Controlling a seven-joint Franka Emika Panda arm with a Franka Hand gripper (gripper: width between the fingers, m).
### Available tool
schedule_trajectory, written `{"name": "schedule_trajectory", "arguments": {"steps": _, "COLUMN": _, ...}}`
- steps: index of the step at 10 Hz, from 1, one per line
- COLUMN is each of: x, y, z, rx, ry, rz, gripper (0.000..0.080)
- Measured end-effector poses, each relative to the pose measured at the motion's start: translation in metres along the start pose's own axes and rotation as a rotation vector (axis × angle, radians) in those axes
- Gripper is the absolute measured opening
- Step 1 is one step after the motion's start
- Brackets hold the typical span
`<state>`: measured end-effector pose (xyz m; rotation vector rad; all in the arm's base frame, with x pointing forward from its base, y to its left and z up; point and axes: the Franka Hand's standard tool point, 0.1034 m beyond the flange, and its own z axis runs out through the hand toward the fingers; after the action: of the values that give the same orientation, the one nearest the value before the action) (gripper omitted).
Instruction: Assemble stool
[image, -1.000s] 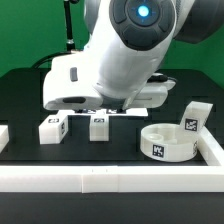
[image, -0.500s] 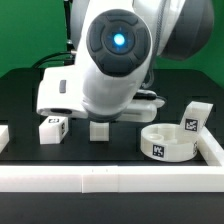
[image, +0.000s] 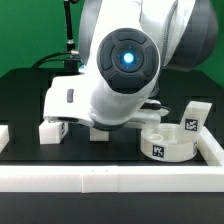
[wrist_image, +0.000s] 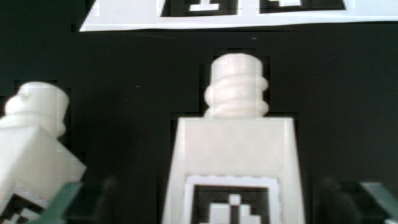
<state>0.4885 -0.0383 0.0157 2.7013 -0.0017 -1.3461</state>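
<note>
One white plastic block leg, black-and-white square tag on its face, is straddled by the spread pincer. Bare black counter is left along both its edges.

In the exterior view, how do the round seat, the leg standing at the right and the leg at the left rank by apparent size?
Largest: the round seat.
Next: the right leg.
Smallest-looking: the left leg, but the arm hides part of it, so the order of these two legs is unsure.
</note>
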Motion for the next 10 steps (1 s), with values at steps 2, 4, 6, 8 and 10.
{"name": "schedule_trajectory", "arguments": {"steps": 2, "x": 0.0, "y": 0.001, "z": 0.0, "rx": -0.002, "ry": 0.0, "rz": -0.001, "gripper": 0.0387}}
{"name": "schedule_trajectory", "arguments": {"steps": 4, "x": 0.0, "y": 0.0, "z": -0.001, "rx": -0.003, "ry": 0.001, "rz": -0.003, "gripper": 0.0334}}
{"name": "schedule_trajectory", "arguments": {"steps": 6, "x": -0.003, "y": -0.002, "z": -0.007, "rx": -0.003, "ry": 0.01, "rz": -0.006, "gripper": 0.0334}}
{"name": "schedule_trajectory", "arguments": {"steps": 8, "x": -0.019, "y": -0.012, "z": -0.026, "rx": -0.005, "ry": 0.016, "rz": -0.022, "gripper": 0.0334}}
{"name": "schedule_trajectory", "arguments": {"steps": 10, "x": -0.041, "y": -0.021, "z": -0.051, "rx": -0.008, "ry": 0.024, "rz": -0.061, "gripper": 0.0334}}
